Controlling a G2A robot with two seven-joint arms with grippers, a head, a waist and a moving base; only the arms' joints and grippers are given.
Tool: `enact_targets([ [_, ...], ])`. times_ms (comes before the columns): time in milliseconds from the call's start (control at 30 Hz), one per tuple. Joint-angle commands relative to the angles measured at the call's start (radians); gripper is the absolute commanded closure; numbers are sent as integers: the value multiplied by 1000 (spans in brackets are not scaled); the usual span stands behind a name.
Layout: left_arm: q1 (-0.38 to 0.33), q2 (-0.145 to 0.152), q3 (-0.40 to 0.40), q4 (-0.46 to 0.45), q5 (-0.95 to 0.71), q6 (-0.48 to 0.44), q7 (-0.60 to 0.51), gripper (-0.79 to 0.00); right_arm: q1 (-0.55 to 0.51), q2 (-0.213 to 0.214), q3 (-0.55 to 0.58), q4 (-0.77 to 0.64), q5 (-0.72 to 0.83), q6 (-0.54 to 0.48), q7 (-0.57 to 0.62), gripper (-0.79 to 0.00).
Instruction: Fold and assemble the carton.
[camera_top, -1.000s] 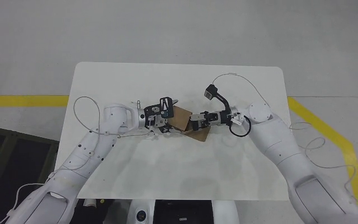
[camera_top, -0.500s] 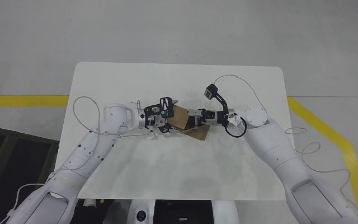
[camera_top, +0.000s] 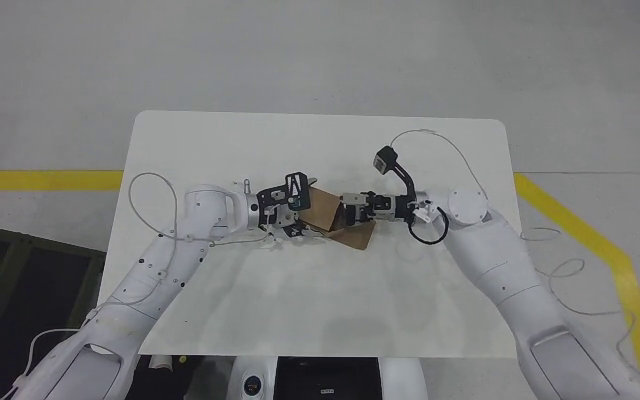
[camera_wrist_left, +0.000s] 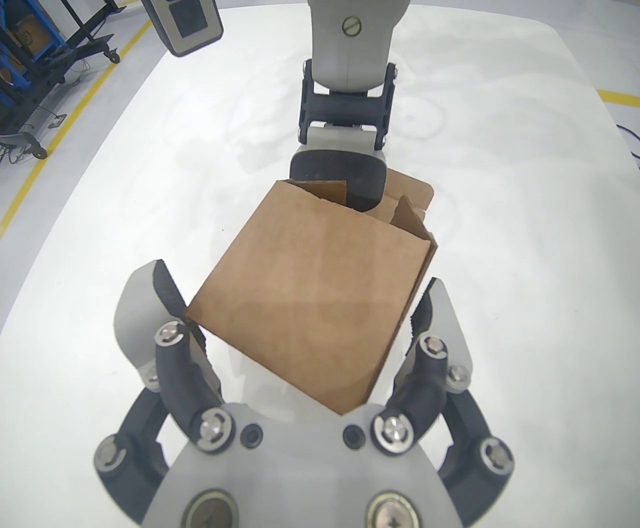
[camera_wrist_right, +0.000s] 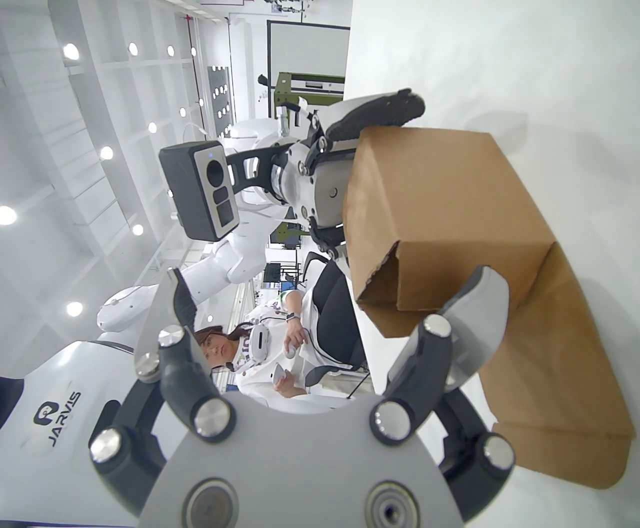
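Matt cardboard carton (camera_wrist_left: 315, 295), smooth faintly glossy table (camera_wrist_left: 500, 150), left end effector (camera_wrist_left: 297, 287) of dull metal with ribbed black pads (camera_wrist_left: 166, 286)

Left wrist view: near corner of the carton (camera_wrist_left: 320, 300) is in view right at the edge of the palm plate of my left gripper (camera_wrist_left: 295, 305). One finger (camera_wrist_left: 345, 175) of the right gripper goes into the carton's open end, and the cardboard wall covers its tip.

Right wrist view: the left gripper's lower finger (camera_wrist_right: 325, 240) disappears behind the carton. The long flap (camera_wrist_right: 565, 375) runs partly behind a finger of my right gripper (camera_wrist_right: 325, 295).

Top view: fingertips at the carton are too small for me to make out contact.
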Motion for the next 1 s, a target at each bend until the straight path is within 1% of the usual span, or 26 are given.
enact_targets([
  [0,0,0,-1,0,0,0,-3,-785,-21,9,19,-31,-10,15,-4,-785],
  [100,0,0,-3,0,-4,1,-8,-785,-65,22,43,-93,-26,45,-19,-785],
  [267,0,-1,-4,-1,-6,0,-16,-785,-131,33,70,-178,-36,95,-78,-785],
  [400,0,-2,-4,-2,-8,0,-19,-785,-164,34,77,-211,-34,108,-133,-785],
  [500,0,-3,-5,-3,-11,-1,-24,-785,-180,32,84,-223,-39,97,-185,-785],
  [733,3,-3,-6,-10,-15,0,-32,-785,-181,27,84,-228,-51,87,-218,-785],
  [967,6,-4,-9,-13,-20,-1,-39,-785,-136,6,41,-170,-29,74,-191,-785],
])
